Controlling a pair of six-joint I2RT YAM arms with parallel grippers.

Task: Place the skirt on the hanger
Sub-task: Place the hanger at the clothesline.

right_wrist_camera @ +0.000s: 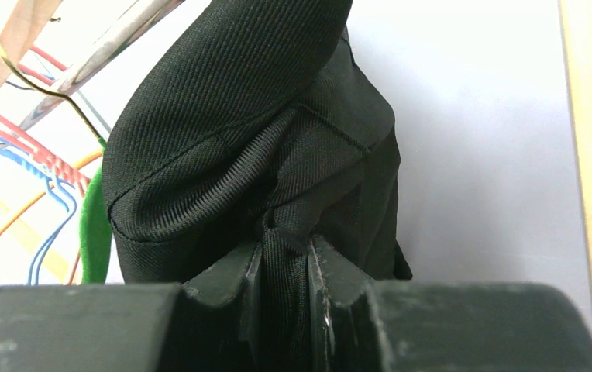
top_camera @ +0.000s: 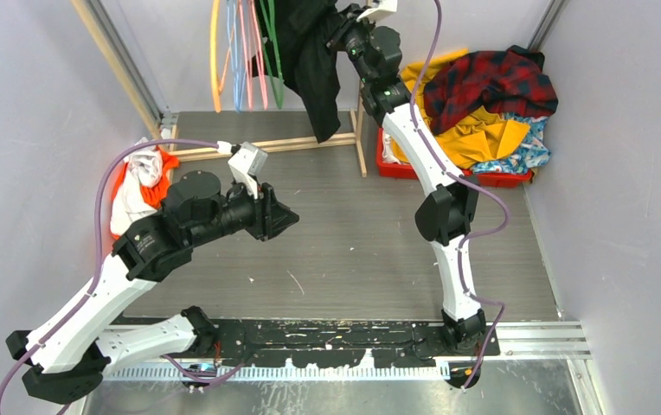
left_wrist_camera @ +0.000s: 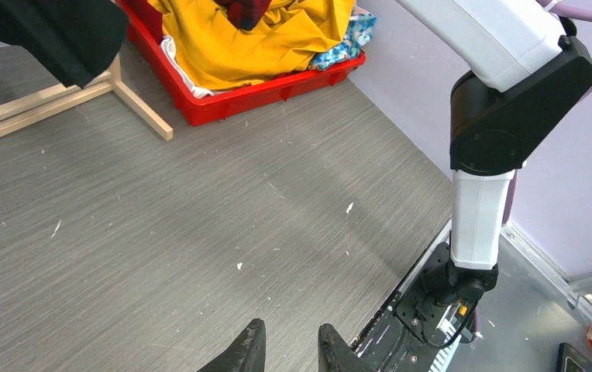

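A garment [top_camera: 524,152], blue with a flower print, lies at the right end of the red bin, partly under a yellow garment; the left wrist view catches its edge [left_wrist_camera: 349,39]. Coloured hangers [top_camera: 242,52] hang on the rack at the back, and wire ones [right_wrist_camera: 41,167] show in the right wrist view. My right gripper [top_camera: 349,33] is raised at the rack, shut on a fold of the black skirt [right_wrist_camera: 239,132] that hangs there [top_camera: 310,60]. My left gripper [top_camera: 280,216] hovers over the table's left middle, its fingers [left_wrist_camera: 250,349] slightly apart with nothing between them.
A red bin [top_camera: 444,174] at the back right holds a yellow garment [top_camera: 474,138] and a red plaid one [top_camera: 491,82]. White and orange clothes [top_camera: 141,177] lie at the left wall. The rack's wooden base [top_camera: 266,145] crosses the back of the table.
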